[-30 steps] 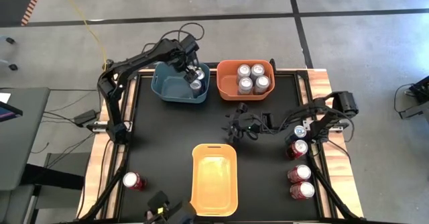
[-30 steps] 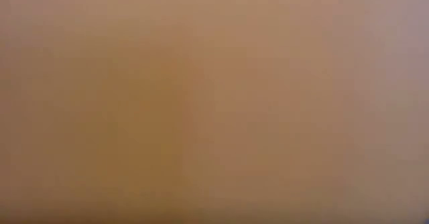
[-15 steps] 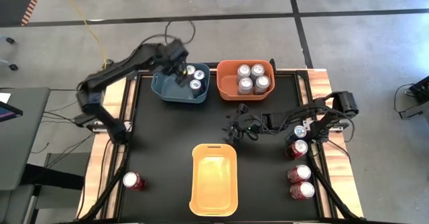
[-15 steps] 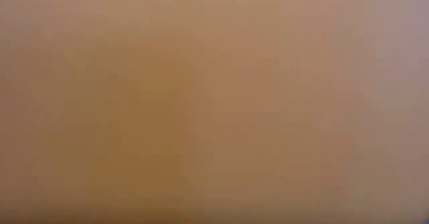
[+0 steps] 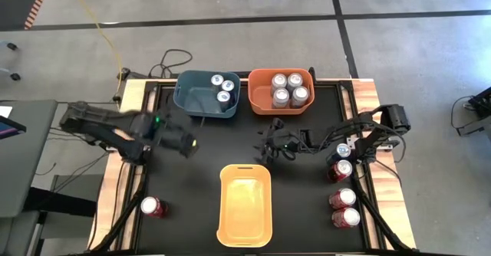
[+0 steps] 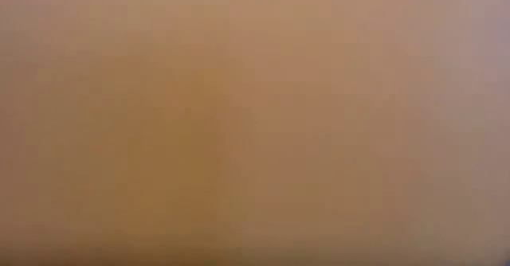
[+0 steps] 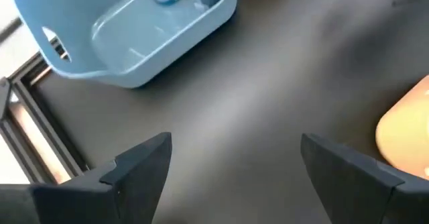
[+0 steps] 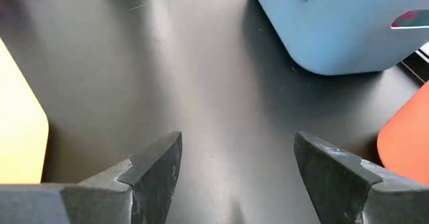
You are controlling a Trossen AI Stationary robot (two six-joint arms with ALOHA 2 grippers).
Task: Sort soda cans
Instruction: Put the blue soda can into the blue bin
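Note:
Three blue soda cans (image 5: 223,96) stand in the blue bin (image 5: 193,99) at the far edge. Several silver cans (image 5: 281,96) fill the orange bin (image 5: 261,95) beside it. One red can (image 5: 152,206) stands at the near left, and three red cans (image 5: 343,198) stand along the right edge. My left gripper (image 5: 188,145) hovers open and empty over the mat, left of centre. In its wrist view the gripper (image 7: 234,163) faces bare mat. My right gripper (image 5: 268,145) is open and empty above the table's middle, and its wrist view (image 8: 238,160) shows only bare mat between the fingers.
The yellow bin (image 5: 245,206) stands empty at the near middle, between the two grippers. One more can (image 5: 343,150), showing blue, stands partly under the right arm. A wooden frame (image 5: 130,179) edges the black mat. The low view is wholly covered by an orange blur.
My left gripper has pulled away from the blue bin. It swung toward the table's near edge and a little left, and turned as it went. It stayed open and empty. The three blue cans stay in the bin.

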